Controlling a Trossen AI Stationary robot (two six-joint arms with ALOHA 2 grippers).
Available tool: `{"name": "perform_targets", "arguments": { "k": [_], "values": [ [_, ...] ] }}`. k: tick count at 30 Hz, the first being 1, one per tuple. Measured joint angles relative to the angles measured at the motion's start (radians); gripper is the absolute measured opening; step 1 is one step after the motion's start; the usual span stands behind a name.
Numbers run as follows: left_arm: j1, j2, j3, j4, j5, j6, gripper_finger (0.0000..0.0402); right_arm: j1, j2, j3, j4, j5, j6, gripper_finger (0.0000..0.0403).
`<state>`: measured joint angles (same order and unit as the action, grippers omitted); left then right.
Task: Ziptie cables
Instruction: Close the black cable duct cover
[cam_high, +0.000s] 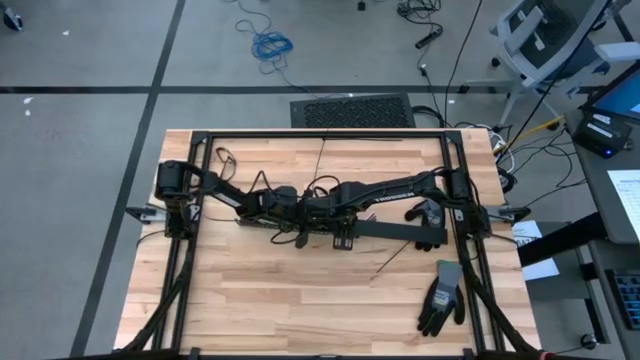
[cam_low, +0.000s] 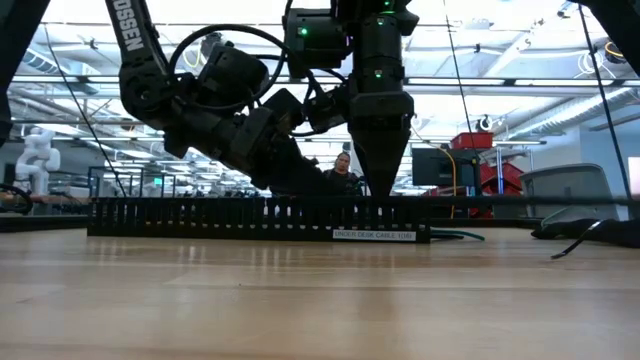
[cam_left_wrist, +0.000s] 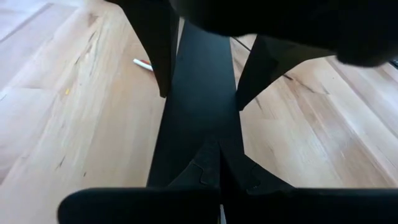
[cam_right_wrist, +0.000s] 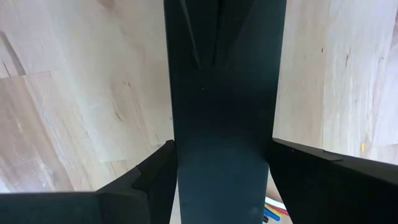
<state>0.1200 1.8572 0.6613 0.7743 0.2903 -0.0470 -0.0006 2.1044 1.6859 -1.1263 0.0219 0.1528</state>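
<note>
I have both end effectors over the black cable tray lying across the middle of the desk. The left end effector is pressed together, tips resting on the tray's lid. The right end effector straddles the tray, fingers spread either side of it. The cables barely show: a few coloured ends poke out beside the tray, under the right wrist. They look light and floppy; I'd pinch them near the gathered end. The rest is hidden by the tray.
</note>
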Motion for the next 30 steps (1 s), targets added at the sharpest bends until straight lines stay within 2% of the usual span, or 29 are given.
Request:
{"name": "perform_targets", "arguments": {
  "k": [15,25,30],
  "values": [
    [0.000,0.002,-0.002,0.008,-0.030,0.001,0.0000,0.000,-0.001,0.000,0.001,0.002,0.008,0.0205],
    [0.000,0.003,-0.002,0.007,-0.046,0.003,0.0000,-0.001,-0.005,0.025,-0.032,0.002,-0.022,0.0289],
    [0.000,0.003,-0.003,0.008,-0.046,0.002,0.0000,-0.001,-0.006,0.066,-0.053,-0.002,-0.060,0.0302]
  ]
}}
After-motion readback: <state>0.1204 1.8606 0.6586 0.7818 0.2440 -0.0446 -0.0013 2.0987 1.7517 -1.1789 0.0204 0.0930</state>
